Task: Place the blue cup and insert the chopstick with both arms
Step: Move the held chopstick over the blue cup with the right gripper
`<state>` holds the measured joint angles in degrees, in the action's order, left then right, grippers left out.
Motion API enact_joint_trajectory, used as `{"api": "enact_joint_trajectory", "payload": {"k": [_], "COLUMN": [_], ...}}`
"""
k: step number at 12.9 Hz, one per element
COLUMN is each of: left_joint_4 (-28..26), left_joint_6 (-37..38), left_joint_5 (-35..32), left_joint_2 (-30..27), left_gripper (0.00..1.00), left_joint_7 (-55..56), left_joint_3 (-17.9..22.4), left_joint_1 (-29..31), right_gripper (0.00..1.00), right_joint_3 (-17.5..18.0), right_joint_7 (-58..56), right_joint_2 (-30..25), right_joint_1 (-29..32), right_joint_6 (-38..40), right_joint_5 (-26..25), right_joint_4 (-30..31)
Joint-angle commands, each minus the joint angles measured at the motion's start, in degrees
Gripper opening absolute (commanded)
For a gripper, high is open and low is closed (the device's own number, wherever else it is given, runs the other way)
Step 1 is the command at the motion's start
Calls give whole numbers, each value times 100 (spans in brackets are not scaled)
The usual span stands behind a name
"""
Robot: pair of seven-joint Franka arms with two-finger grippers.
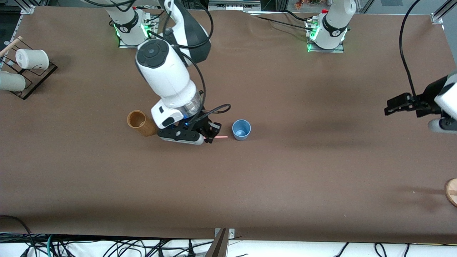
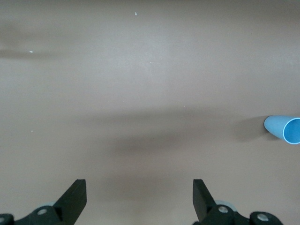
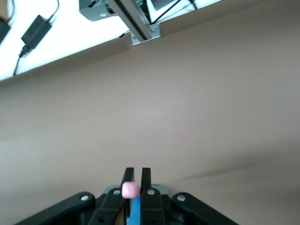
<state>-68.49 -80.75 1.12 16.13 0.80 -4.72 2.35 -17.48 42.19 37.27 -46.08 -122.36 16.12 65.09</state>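
Upright on the table (image 1: 285, 185): blue cup (image 1: 241, 129), mouth up. Just beside it, toward the right arm's end, right gripper (image 1: 210, 136) clamped on the chopstick (image 1: 221, 137), long axis steep, tip toward the cup. Waiting over the left arm's end: left gripper (image 1: 392, 106), fingers apart.

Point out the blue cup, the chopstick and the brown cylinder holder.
blue cup (image 1: 241, 129), front view, on its inner wall just below the rim.
chopstick (image 1: 222, 137), front view, on the pink length sticking out of the right gripper.
brown cylinder holder (image 1: 142, 125), front view, on its outer side wall.
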Motion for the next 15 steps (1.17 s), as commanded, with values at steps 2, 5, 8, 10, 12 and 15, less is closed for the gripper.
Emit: {"api": "enact_joint_trajectory", "payload": {"k": [2, 5, 8, 10, 12, 15], "left_joint_4": [-1139, -1613, -1948, -2107, -2020, -2011], "left_joint_6": [-204, -538, -644, -767, -706, -706], "left_joint_5": [-68, -68, -68, -68, -68, -76], "left_joint_2": [-795, -1102, -1313, -1314, -1261, -1235], "left_gripper": [100, 100, 100, 100, 100, 100], "left_joint_7": [-79, -88, -141, -141, -150, -71], "left_joint_3": [-46, -55, -55, -64, -73, -108], "left_joint_1": [117, 108, 204, 257, 240, 196], "right_gripper": [0, 0, 0, 0, 0, 0], "right_joint_3": [130, 131, 131, 122, 113, 113], "right_joint_7": [378, 553, 676, 756, 747, 738], "right_joint_2": [272, 395, 465, 457, 439, 430], "right_joint_1": [12, -67, -252, -305, -349, -367], "right_joint_6": [-350, -473, -447, -412, -412, -377], "right_joint_5": [119, 102, 93, 49, 14, -65], "right_joint_4": [-251, -242, -172, -85, 161, 233]}}
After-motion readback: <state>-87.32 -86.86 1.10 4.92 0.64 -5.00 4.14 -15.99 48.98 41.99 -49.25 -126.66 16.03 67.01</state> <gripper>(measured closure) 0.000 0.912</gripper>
